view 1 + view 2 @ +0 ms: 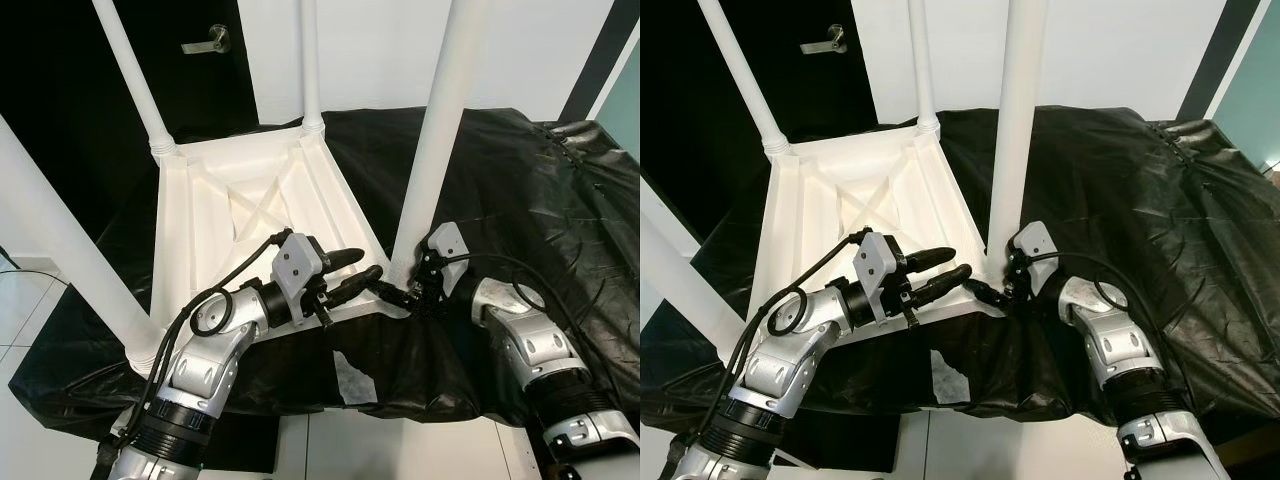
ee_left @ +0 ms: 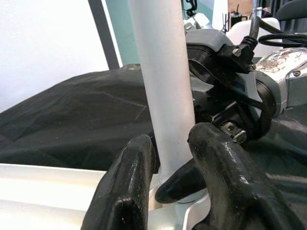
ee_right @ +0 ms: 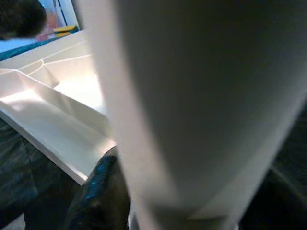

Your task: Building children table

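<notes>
White table (image 1: 240, 215) upside down on a black sheet (image 1: 520, 190) over the tabletop, four legs pointing up. Right hand (image 1: 408, 293) at the base of the near right leg (image 1: 440, 130), fingers either side of it where it meets the frame corner, pinching the leg; in the right wrist view the leg (image 3: 201, 96) very close, one dark finger (image 3: 103, 191) just beside it. Left hand (image 1: 352, 273) just left of the right hand, above the frame's near rail, fingers spread and aimed at the same leg; in the left wrist view two black fingers (image 2: 129, 187) apart, the leg (image 2: 163, 81) just beyond and between them, not touching so far as can be told, with the right wrist (image 2: 249, 81) beyond the leg and to its right. Near left leg (image 1: 70, 250) well off to the left of the left hand, two far legs (image 1: 135, 70) well beyond both hands. Black door with a lever handle (image 1: 205, 42) behind the table, white wall (image 1: 380, 50) beside it. Pale tiled floor (image 1: 30, 310) below the sheet's edge.
</notes>
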